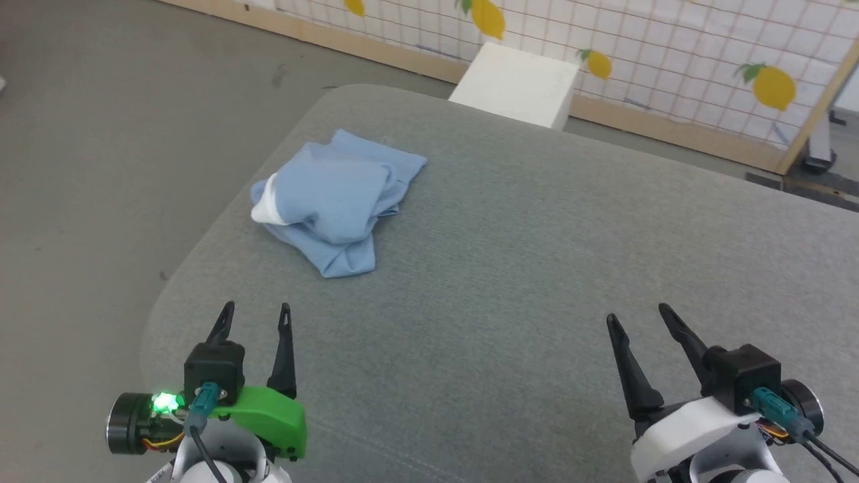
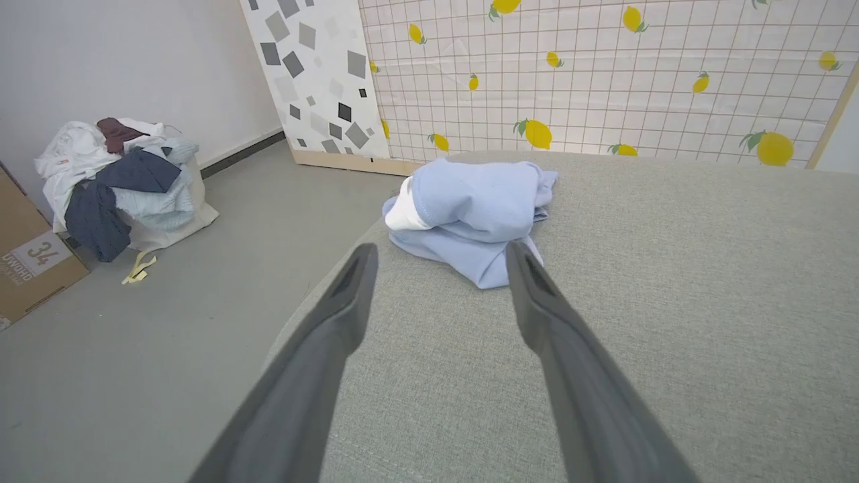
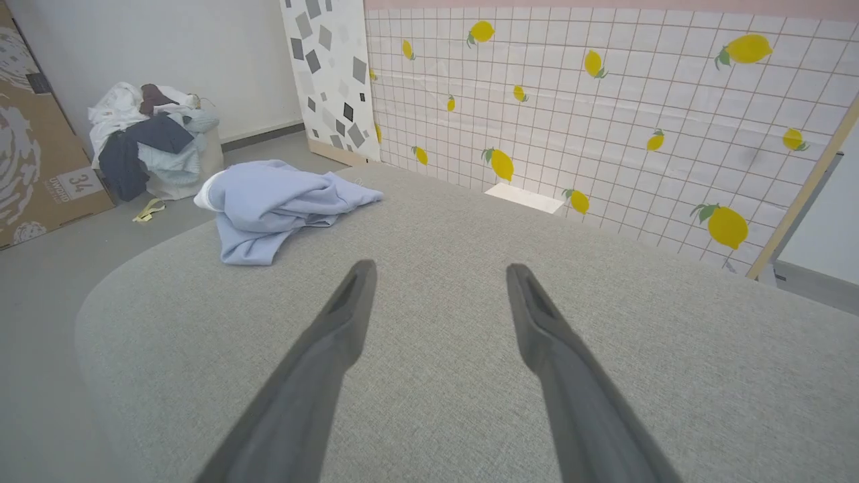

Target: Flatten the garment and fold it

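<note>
Unfolded and untouched: the garment (image 1: 335, 201), a light blue polo shirt, lies in a crumpled heap near the far left corner of a grey fabric-covered desk (image 1: 523, 282). Its white collar (image 1: 265, 204) is turned toward the desk's left edge and one loose flap trails toward the robot. The left tool (image 1: 258, 308) hovers over the near left part of the desk, its two dark fingers parted and holding nothing. It points at the heap, which lies ahead of it and apart. The right tool (image 1: 636, 312), likewise spread and empty, hangs over the near right side, well apart from the shirt. A pile of clothes (image 2: 121, 174) sits on the floor beyond the desk, beside a lemon-print panel (image 2: 604, 80).

The shirt looks light, soft and limp, so it should sag and drape from any single hold rather than keep its shape. On the cloth-covered desk it may drag more than slide. Its layers are bunched over one another, so a deep pinch risks taking several at once. The collar, the firmest and clearest part, seems the best landmark for a first hold, with a second on the flap nearest the robot. Lifting and drawing the two apart should open the body for flattening. The front or back facing cannot be told from the heap
</note>
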### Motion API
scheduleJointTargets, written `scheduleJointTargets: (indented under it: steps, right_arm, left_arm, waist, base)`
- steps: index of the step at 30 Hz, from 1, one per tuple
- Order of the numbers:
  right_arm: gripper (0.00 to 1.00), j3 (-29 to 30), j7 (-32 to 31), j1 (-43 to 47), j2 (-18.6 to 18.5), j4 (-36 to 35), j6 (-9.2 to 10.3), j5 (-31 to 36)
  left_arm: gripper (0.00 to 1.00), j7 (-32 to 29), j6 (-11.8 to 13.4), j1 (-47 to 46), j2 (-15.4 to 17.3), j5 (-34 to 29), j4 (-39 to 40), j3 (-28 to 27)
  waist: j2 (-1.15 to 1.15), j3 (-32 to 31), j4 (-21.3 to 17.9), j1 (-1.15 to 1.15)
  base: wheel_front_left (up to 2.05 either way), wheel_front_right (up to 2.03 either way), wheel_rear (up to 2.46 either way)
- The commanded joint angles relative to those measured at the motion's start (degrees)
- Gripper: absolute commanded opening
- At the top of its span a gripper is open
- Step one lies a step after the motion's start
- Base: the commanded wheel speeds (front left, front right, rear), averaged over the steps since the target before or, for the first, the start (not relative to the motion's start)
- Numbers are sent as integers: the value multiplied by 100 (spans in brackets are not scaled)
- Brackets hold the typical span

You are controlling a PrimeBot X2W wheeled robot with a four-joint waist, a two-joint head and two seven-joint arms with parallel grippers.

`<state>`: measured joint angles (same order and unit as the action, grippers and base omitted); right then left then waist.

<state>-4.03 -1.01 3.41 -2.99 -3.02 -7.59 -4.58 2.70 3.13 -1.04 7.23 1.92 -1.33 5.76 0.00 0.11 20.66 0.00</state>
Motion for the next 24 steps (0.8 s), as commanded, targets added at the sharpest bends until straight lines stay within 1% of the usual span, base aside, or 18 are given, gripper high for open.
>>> scheduleJointTargets:
  steps: [1,6,12,24]
  right_arm:
    - [100,-20,-17,50,9,-51,9,-58]
    - [100,-127,-32,59,10,-40,9,-100]
    - [100,-122,-2,99,11,-30,10,-187]
    - [100,-32,-42,71,11,-113,10,-121]
  left_arm:
    - [100,62,47,-88,58,-15,-14,22]
    - [100,87,91,-82,96,2,-21,54]
    - [100,41,147,-81,126,63,-33,78]
    - [100,96,219,-112,129,118,1,114]
  waist:
    - [0,-14,131,0]
    - [0,-22,259,0]
    - [0,-19,379,0]
    - [0,97,326,0]
  base:
    - [0,0,0]
    - [0,0,0]
    - [0,0,0]
    - [0,0,0]
